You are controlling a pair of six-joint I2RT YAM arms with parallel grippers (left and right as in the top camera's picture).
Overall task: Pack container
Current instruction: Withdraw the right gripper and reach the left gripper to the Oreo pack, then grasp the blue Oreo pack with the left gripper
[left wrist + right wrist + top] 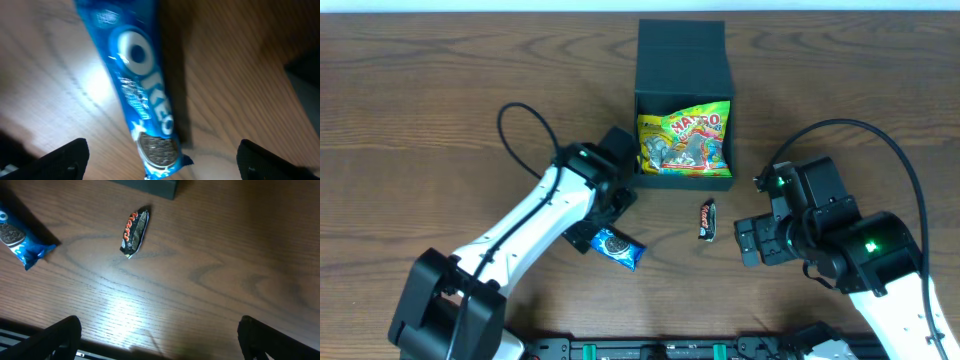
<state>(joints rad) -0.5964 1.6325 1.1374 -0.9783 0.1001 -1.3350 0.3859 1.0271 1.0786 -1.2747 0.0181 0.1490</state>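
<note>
Container [684, 183] stands at the far middle of the counter [440, 100], its lid flap open on the far side and a yellow Haribo bag [685, 140] already inside. We find an Oreo packet [617, 247] and a small chocolate bar [707, 218] lying loose on the wood in front of it. Left hand [602, 222] hovers over the Oreo packet with fingers spread wide, holding nothing. The right hand [748, 240] is likewise fully spread and empty, beside the chocolate bar. We judge the box light, stiff-walled yet crushable, its matte card giving fair grip. It should be taken by a side wall or, for closing, by the flap's free edge, pressed gently.
</note>
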